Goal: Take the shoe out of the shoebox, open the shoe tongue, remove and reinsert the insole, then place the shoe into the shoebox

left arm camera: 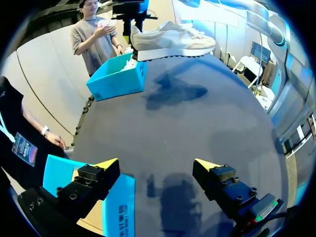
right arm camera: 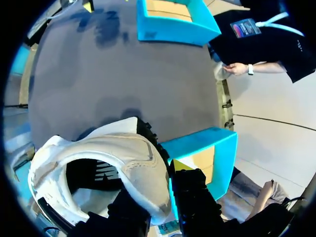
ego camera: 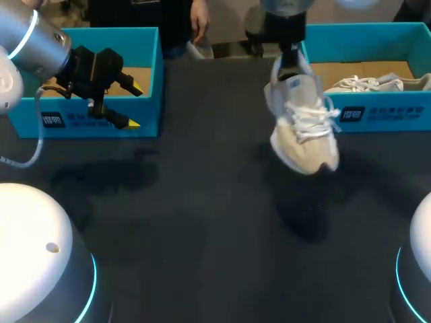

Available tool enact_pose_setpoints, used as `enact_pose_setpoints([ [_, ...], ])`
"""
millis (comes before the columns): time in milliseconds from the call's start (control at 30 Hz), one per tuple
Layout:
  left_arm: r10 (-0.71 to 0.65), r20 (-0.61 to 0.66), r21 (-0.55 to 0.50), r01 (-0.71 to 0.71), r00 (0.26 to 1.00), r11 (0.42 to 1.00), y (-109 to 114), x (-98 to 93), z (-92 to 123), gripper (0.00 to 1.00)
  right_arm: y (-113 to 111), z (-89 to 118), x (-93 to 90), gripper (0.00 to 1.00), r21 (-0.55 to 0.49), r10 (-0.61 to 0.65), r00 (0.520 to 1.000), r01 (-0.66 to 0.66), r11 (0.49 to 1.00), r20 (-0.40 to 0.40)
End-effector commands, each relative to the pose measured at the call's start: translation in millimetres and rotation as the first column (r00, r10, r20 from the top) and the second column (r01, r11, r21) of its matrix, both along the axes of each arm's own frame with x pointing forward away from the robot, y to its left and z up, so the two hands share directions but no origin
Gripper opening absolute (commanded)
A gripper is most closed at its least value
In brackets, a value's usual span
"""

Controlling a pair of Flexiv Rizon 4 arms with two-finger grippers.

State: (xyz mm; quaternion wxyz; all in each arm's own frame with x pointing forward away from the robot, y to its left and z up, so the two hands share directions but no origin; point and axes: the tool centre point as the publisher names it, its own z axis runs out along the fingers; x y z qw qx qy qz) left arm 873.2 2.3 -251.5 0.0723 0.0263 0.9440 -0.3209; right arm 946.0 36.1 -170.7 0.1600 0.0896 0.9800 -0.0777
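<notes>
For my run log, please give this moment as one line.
right gripper: shut on shoe, held above table | left gripper: open, at left shoebox edge | second shoe: inside right shoebox

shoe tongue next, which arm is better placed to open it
Left. The right gripper is shut on the shoe at its heel collar, holding it above the table. The left gripper is empty and open by the left shoebox, so it is likely free for the tongue.
</notes>
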Motion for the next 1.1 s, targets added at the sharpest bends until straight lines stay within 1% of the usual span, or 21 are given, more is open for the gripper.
enact_pose_setpoints([
  [33, 0.000, -0.001, 0.002, 0.000, 1.000, 1.000, 0, -0.3, 0, 1.00, -37, 1, 17.1, 0.00, 0.030, 0.039, 0.999, -0.039, 0.999, -0.013],
  [100, 0.000, -0.001, 0.002, 0.000, 1.000, 1.000, 0, -0.3, 0, 1.00, -51, 1, 24.6, 0.00, 0.022, 0.041, 0.999, -0.041, 0.999, -0.018],
  [133, 0.000, -0.001, 0.002, 0.000, 1.000, 1.000, 0, -0.3, 0, 1.00, -64, 2, 30.8, 0.00, 0.006, 0.037, 0.999, -0.037, 0.999, -0.022],
  [200, 0.000, -0.001, 0.002, 0.000, 1.000, 1.000, 0, -0.3, 0, 1.00, -80, 3, 37.8, 0.00, 0.004, 0.033, 0.999, -0.033, 0.999, -0.029],
  [267, 0.000, -0.001, 0.002, 0.000, 1.000, 1.000, 0, -0.3, 0, 1.00, -100, 9, 47.5, 0.00, -0.019, 0.029, 0.999, -0.030, 0.999, -0.036],
  [400, 0.000, -0.001, 0.002, 0.000, 1.000, 1.000, 0, -0.3, 0, 1.00, -127, 18, 62.4, 0.00, -0.067, 0.035, 0.999, -0.038, 0.997, -0.039],
  [467, 0.000, -0.001, 0.002, 0.000, 1.000, 1.000, 0, -0.3, 0, 1.00, -134, 22, 67.4, 0.00, -0.067, 0.036, 0.999, -0.039, 0.997, -0.040],
  [500, 0.000, -0.001, 0.002, 0.000, 1.000, 1.000, 0, -0.3, 0, 1.00, -142, 23, 72.0, 0.00, -0.067, 0.044, 0.998, -0.047, 0.997, -0.044],
  [533, 0.000, -0.001, 0.002, 0.000, 1.000, 1.000, 0, -0.3, 0, 1.00, -148, 22, 75.6, 0.00, -0.066, 0.050, 0.997, -0.054, 0.996, -0.052],
  [567, 0.000, -0.001, 0.002, 0.000, 1.000, 1.000, 0, -0.3, 0, 1.00, -159, 19, 80.1, 0.00, -0.063, 0.055, 0.997, -0.058, 0.996, -0.056],
  [667, 0.000, -0.001, 0.002, 0.000, 1.000, 1.000, 0, -0.3, 0, 1.00, -179, 13, 89.1, 0.00, -0.037, 0.039, 0.998, -0.041, 0.999, -0.050],
  [767, 0.000, -0.001, 0.002, 0.000, 1.000, 1.000, 0, -0.3, 0, 1.00, -198, 13, 97.4, 0.00, -0.062, 0.046, 0.997, -0.049, 0.997, -0.056],
  [800, 0.000, -0.001, 0.002, 0.000, 1.000, 1.000, 0, -0.3, 0, 1.00, -202, 14, 99.8, 0.00, -0.065, 0.046, 0.996, -0.051, 0.997, -0.072],
  [833, 0.000, -0.001, 0.002, 0.000, 1.000, 1.000, 0, -0.3, 0, 1.00, -206, 15, 101.6, 0.00, -0.090, 0.046, 0.996, -0.053, 0.994, -0.078],
  [867, 0.000, -0.001, 0.002, 0.000, 1.000, 1.000, 0, -0.3, 0, 1.00, -207, 16, 101.8, 0.00, -0.076, 0.030, 0.998, -0.033, 0.997, -0.050],
  [1100, 0.000, -0.001, 0.002, 0.000, 1.000, 1.000, 0, -0.3, 0, 1.00, -207, 16, 101.8, 0.00, -0.076, 0.030, 0.998, -0.033, 0.997, -0.050],
])
